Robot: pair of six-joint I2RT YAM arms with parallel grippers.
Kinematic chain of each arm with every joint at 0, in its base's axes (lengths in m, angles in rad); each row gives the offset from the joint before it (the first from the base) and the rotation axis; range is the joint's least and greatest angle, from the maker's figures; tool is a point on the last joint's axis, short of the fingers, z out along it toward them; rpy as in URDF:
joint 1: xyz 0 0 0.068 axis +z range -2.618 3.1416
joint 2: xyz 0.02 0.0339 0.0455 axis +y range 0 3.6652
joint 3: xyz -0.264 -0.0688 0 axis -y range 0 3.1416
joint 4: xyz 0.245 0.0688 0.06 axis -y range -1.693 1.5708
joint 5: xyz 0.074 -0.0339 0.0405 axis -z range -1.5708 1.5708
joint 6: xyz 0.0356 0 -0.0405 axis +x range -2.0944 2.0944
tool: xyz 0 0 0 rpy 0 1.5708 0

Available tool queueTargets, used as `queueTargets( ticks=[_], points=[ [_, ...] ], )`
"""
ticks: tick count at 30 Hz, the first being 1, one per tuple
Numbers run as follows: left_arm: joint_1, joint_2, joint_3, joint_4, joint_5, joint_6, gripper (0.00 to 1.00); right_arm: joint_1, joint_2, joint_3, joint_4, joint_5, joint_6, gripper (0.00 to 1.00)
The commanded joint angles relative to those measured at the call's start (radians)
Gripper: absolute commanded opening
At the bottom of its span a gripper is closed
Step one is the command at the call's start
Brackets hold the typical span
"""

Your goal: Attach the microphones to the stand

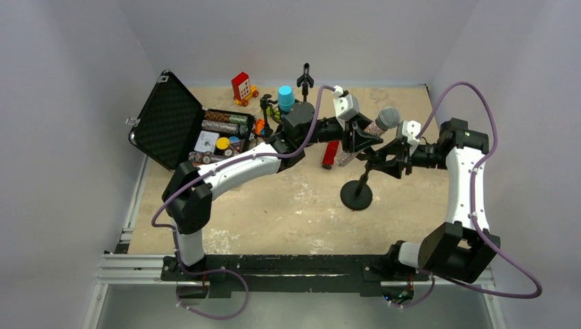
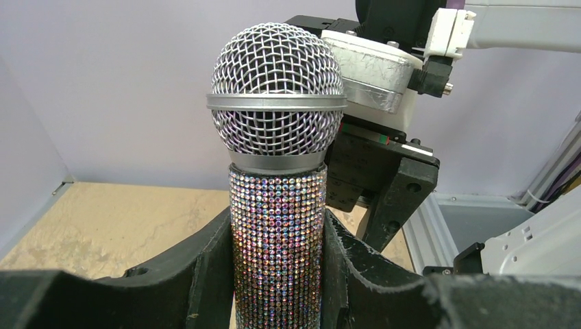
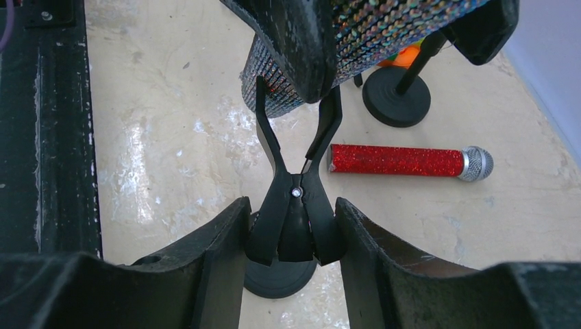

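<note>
My left gripper (image 1: pixel 357 136) is shut on the silvery-pink glitter microphone (image 2: pixel 277 226). It holds the microphone above the table, grille head (image 1: pixel 388 118) pointing right. My right gripper (image 3: pixel 293 236) is shut on the handles of the black clip (image 3: pixel 296 205) atop a stand (image 1: pixel 356 195). The clip's prongs (image 3: pixel 329 120) are spread open, and the microphone's lower end (image 3: pixel 270 96) sits right at them. The red glitter microphone (image 1: pixel 331 154) lies flat on the table, also in the right wrist view (image 3: pixel 397 160). The cyan-blue object (image 1: pixel 286 98) stands upright at the back.
An open black case (image 1: pixel 168 120) with several small items sits at the left. A red toy truck (image 1: pixel 241 88) is at the back. A second stand (image 1: pixel 306 79) with a bare clip stands at the back, and another stand base shows in the right wrist view (image 3: pixel 396 96).
</note>
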Motion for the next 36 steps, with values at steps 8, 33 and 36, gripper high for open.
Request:
queueTargets(
  ticks=[8, 33, 36],
  points=[
    [-0.018, -0.002, -0.062, 0.182, -0.009, -0.052, 0.0, 0.009, -0.008, 0.004, -0.021, -0.004, 0.029, 0.48],
    [-0.025, 0.096, -0.09, 0.458, -0.018, -0.236, 0.0, 0.018, 0.034, 0.011, -0.021, -0.03, 0.153, 0.33],
    [-0.026, 0.083, -0.119, 0.472, -0.044, -0.242, 0.18, 0.018, 0.022, 0.008, -0.022, -0.037, 0.149, 0.61]
  ],
)
